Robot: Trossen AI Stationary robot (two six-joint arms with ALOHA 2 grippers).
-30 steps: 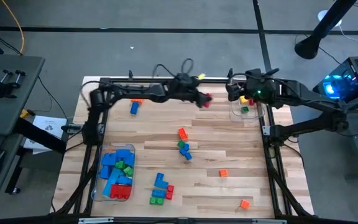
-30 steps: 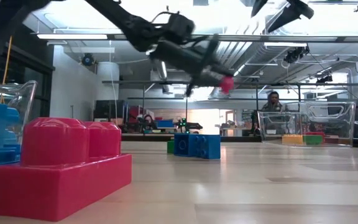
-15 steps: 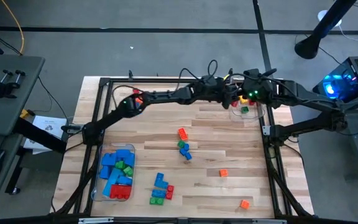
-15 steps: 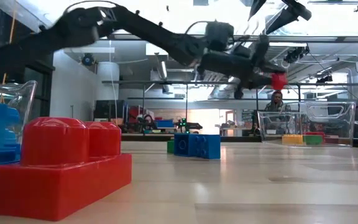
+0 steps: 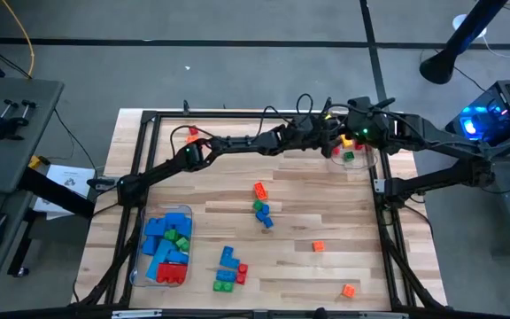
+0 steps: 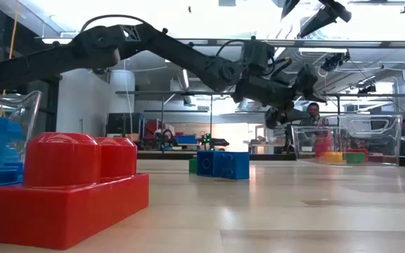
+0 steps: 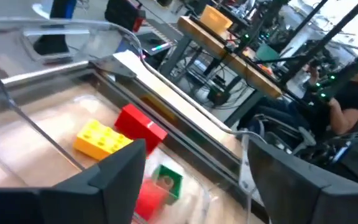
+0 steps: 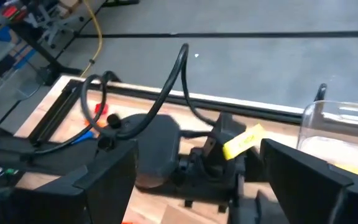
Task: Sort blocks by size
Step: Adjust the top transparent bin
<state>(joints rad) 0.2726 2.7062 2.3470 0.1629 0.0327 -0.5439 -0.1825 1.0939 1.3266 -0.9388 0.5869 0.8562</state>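
Note:
My left gripper (image 6: 297,102) reaches over the clear tub (image 6: 378,137) at the table's far right and stands open (image 7: 194,149). A small red block (image 7: 149,198) lies in the tub below its fingers, beside a yellow block (image 7: 101,138), another red block (image 7: 140,124) and a green block (image 7: 166,180). My right gripper (image 8: 197,149) hangs open above the same far right corner (image 5: 348,124), holding nothing and looking down on the left arm's wrist.
A second clear tub (image 5: 140,257) at the near left holds blue, green and red blocks. Loose blocks lie mid-table (image 5: 261,208), near the front edge (image 5: 230,270), and two orange ones at the right (image 5: 318,246) (image 5: 349,290). The left arm spans the far side of the table.
My left gripper has carried a red block from the far middle toward the table's right edge and a little down, over the far right tub. There it has opened and let go. The block has dropped into the tub.

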